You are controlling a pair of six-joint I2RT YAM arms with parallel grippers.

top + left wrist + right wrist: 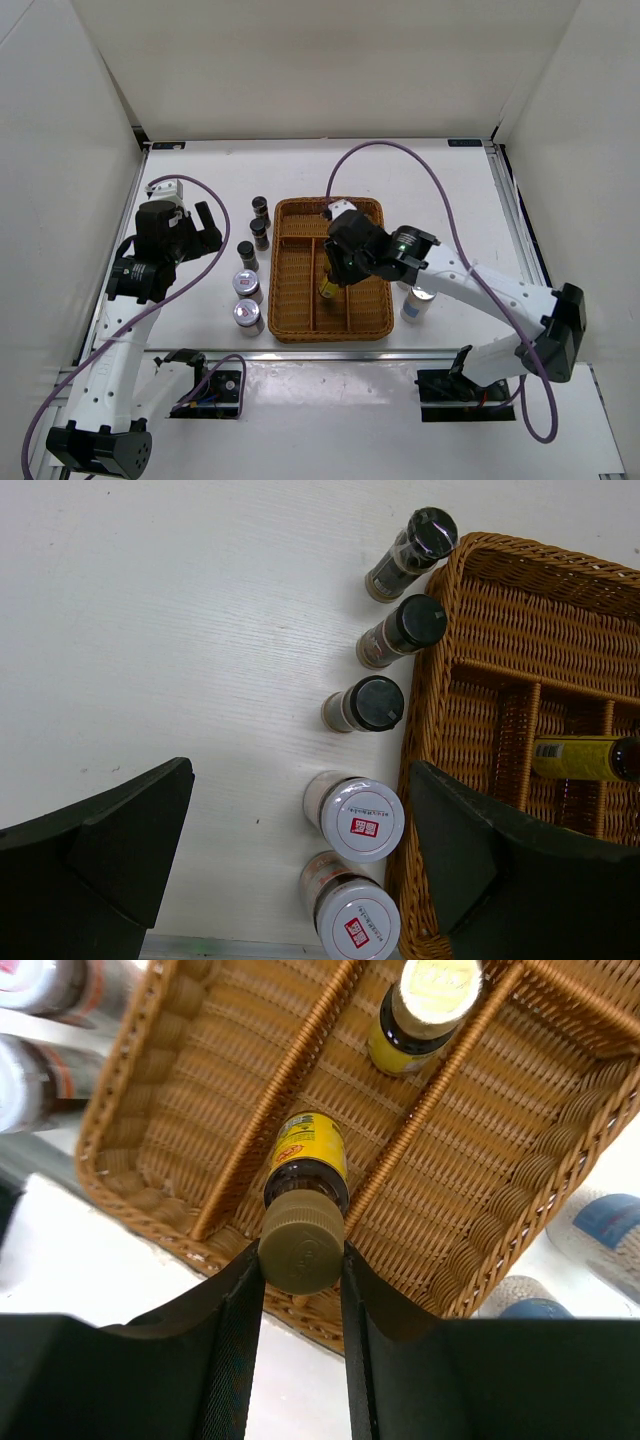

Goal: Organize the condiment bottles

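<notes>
Right gripper [300, 1260] is clamping a slim amber yellow-labelled bottle [308, 1155] by its cap, long axis pointing down into the middle channel of the brown wicker basket [150, 1200], toward the worktop [450, 200] near edge. Left gripper [300, 780] is hanging open.

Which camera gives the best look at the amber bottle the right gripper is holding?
Right wrist: the amber bottle sits mid-frame, its cap pinched in the right gripper over the basket. Top external shows only a yellow sliver under the gripper. Left wrist catches what looks like its label at the frame edge.
</notes>
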